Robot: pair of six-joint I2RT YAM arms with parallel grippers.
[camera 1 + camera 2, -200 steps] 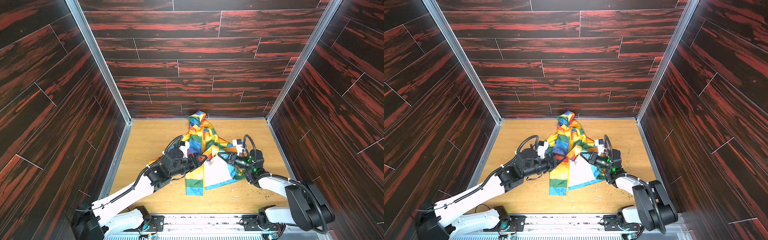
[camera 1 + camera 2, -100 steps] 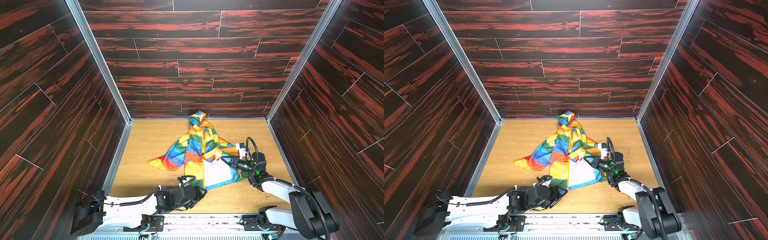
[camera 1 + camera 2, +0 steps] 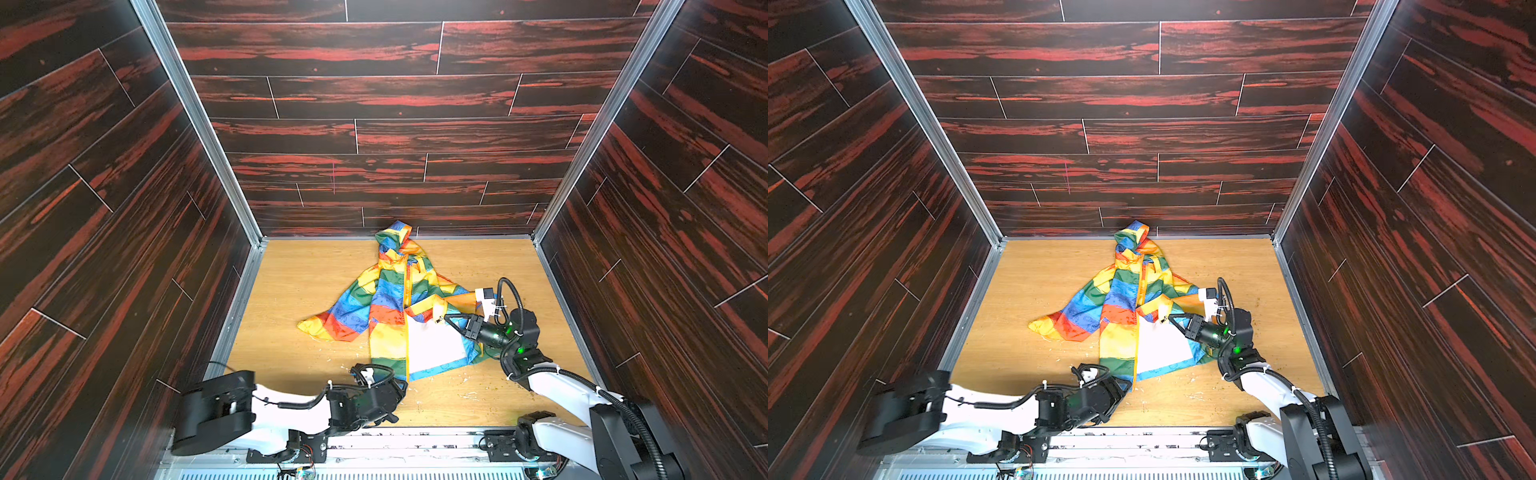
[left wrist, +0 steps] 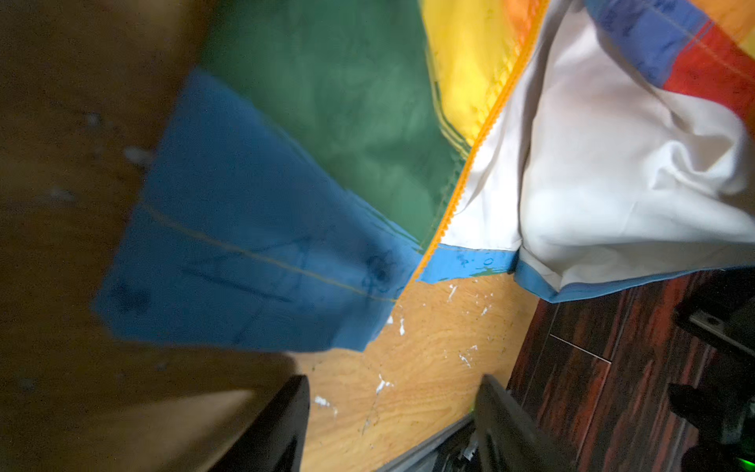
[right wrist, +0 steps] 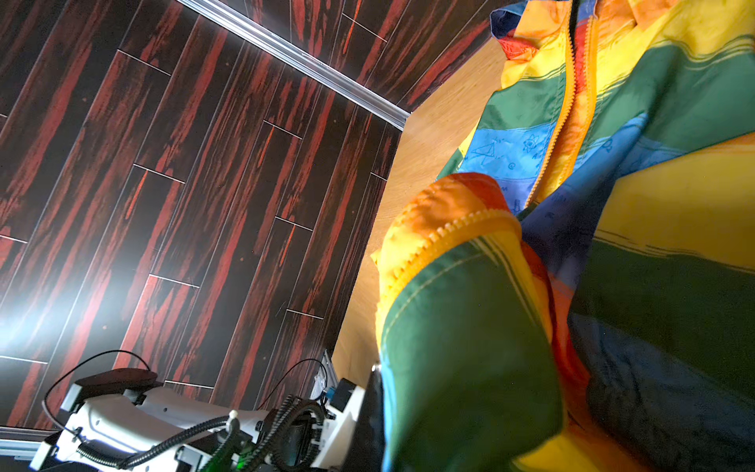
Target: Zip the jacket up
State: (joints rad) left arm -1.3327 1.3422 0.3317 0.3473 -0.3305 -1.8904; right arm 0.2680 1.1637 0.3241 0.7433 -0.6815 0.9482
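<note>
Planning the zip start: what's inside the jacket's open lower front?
Inside the jacket only white lining shows, beside the yellow zipper edge. The right gripper pinches the flap folded back. Anything under the lining is covered.

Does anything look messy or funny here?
Yes. The jacket lies crumpled, and the right pincer holds one side folded back, showing its white lining. Small white flecks are scattered on the table near its hem.
</note>
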